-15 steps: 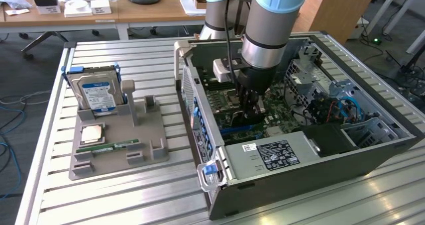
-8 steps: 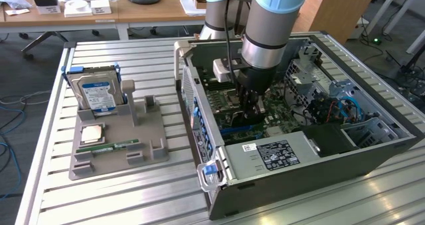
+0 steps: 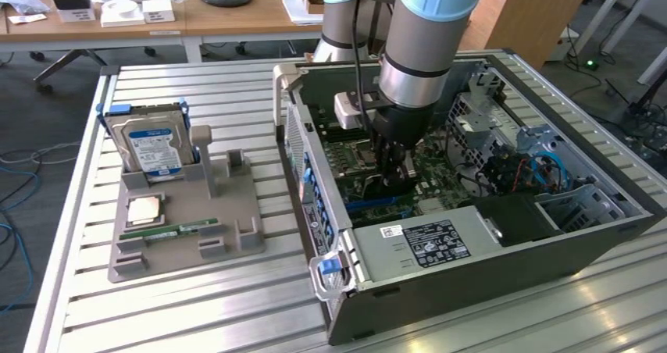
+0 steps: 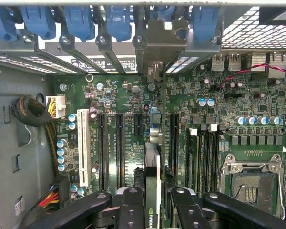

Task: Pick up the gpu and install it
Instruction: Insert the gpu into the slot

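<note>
Slatted metal forms the worktop (image 3: 208, 306), with wooden desks seen behind it in the exterior view. On it an open computer case (image 3: 501, 251) lies on its side, and the robot arm (image 3: 422, 48) reaches down into it from above.

At the arm's lower end the end effector (image 3: 391, 183) is seen just above the motherboard (image 3: 365, 146). In the wrist view the end effector (image 4: 153, 202) is closed partway on the gpu (image 4: 152, 191): the black fingers (image 4: 131, 210) press on both faces of the card, which is held edge-on between them. The card's forward end and its metal bracket (image 4: 157, 47) are lined up with the rear slot openings of the case, straight ahead of the end effector. Directly under the held card lies the row of black expansion slots (image 4: 119, 148); a white slot (image 4: 82, 148) is seen farther off to one side of the end effector, and the empty processor socket (image 4: 251, 183) to the other side. Whether the card's edge is seated in a slot cannot be told.

Well away from the end effector, outside the case towards the exterior view's left, a grey holder tray (image 3: 183, 228) is set on the worktop. A hard drive (image 3: 155, 146) with a blue-white label stands upright in it, and a green memory stick (image 3: 169, 232) lies flat near a small square chip (image 3: 143, 208).
</note>
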Robot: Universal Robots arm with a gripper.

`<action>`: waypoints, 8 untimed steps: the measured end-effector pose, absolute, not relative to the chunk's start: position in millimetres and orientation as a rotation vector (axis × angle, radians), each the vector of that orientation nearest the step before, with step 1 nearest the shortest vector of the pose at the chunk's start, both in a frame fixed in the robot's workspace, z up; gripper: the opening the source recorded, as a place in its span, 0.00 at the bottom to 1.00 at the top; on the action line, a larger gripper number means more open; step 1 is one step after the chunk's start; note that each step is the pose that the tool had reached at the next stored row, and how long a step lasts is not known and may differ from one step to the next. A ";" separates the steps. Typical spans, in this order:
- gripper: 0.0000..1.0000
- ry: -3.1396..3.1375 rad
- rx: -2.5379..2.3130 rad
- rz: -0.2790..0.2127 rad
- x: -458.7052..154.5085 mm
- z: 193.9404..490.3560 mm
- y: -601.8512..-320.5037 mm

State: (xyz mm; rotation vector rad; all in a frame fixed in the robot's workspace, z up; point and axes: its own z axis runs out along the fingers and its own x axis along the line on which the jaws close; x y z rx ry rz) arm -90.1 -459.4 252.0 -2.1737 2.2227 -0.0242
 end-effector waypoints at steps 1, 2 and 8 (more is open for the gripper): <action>0.26 2.223 -2.174 -0.024 -90.1 251.7 -459.4; 0.26 2.223 -2.174 -0.024 -90.1 251.4 -459.3; 0.26 2.223 -2.174 -0.024 -90.2 250.2 -459.4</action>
